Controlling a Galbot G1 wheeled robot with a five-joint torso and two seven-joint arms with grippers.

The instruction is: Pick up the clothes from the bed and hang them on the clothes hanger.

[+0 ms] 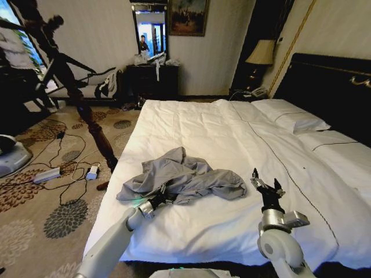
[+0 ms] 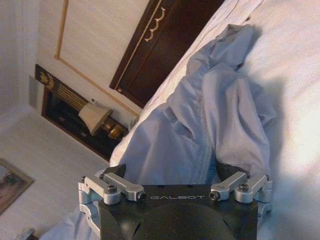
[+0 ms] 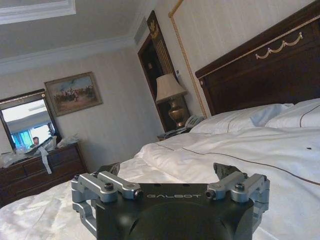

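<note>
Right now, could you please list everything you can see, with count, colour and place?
clothes: one, light blue-grey, crumpled on the bed's near left part
bed: one, white duvet, black headboard, ahead
pillows: two, white, at the headboard
lamp: one, cream shade, beside the headboard
dresser: one, dark wood, far wall
painting: one, framed, far wall
cables: several, on the patterned carpet, left
left gripper: at the shirt's near edge, fingers open
right gripper: above the bare duvet, fingers open
</note>
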